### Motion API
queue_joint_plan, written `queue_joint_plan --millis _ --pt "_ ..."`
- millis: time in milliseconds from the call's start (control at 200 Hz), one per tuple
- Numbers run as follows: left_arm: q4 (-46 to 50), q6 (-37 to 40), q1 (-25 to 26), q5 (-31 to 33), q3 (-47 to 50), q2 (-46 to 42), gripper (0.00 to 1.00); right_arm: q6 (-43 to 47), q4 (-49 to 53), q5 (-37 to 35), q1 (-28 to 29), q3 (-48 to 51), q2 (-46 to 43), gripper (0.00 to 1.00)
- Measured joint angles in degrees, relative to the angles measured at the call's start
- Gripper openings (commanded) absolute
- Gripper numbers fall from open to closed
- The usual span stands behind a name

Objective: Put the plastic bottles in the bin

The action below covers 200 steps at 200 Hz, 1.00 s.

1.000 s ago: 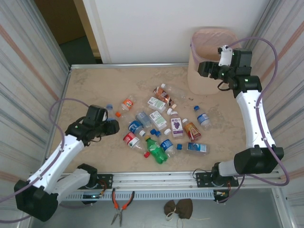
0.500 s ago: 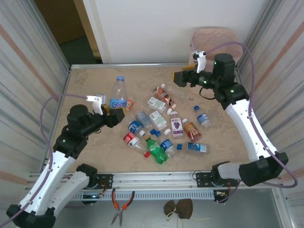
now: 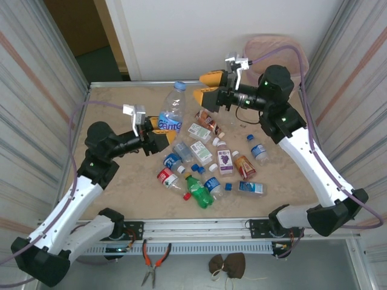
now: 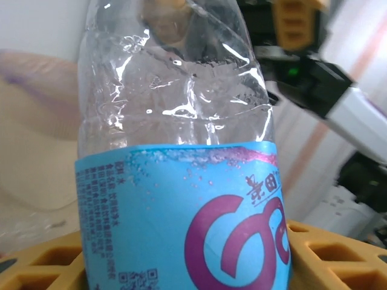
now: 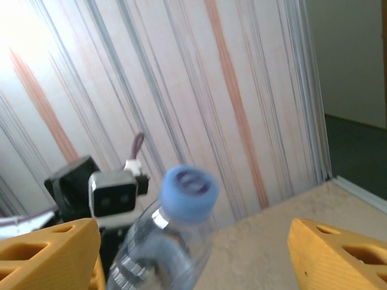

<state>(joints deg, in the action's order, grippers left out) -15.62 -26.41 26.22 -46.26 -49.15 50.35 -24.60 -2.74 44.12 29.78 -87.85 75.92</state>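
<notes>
**Desk:** Pictured left of centre in the overhead view: clear blue-labelled bottle [image 3: 172, 110], upright and lifted off the table [image 3: 115, 103], clamped round its lower half by the left gripper [image 3: 162, 134]. Reads as a hand-over?

**Photographer:** Looks that way. Facing it from the upper middle of the frame, right gripper [image 3: 203, 87], yellow fingers [image 3: 210, 77] spread wide, holding nothing, close to the blue cap [image 3: 179, 86] but apart from it. From the right wrist view, cap lined up about midway between the two fingers.

**Desk:** Best way through?

**Photographer:** Keep the left grip steady and the bottle upright. Slide the right fingers past the cap onto the clear shoulder, centred, then close gently but surely; thin plastic, likely to dent or slip. Let go on the left only after a sure hold on the right.

**Desk:** And afterwards?

**Photographer:** Swing across to the bin [image 3: 266, 43], upper right, partly hidden behind the right arm. Mind the other bottles [image 3: 208, 163] lying loose mid-table
</notes>
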Motion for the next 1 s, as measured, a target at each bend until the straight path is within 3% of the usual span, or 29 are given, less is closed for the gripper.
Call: queue_joint_plan --millis 291,601,1002 --pt "-2.3 1.2 4.2 -4.4 -3.4 2.5 0.60 -9.6 -10.3 2.3 1.3 -2.4 3.7 0.71" --pt "-2.2 2.2 4.3 -4.7 -3.7 3.5 0.59 -10.5 -11.1 4.0 4.0 -2.4 3.9 0.63" --pt "-2.0 2.4 4.6 -3.1 -4.1 4.2 0.62 -8.3 -9.0 4.5 5.1 -2.4 3.8 0.23"
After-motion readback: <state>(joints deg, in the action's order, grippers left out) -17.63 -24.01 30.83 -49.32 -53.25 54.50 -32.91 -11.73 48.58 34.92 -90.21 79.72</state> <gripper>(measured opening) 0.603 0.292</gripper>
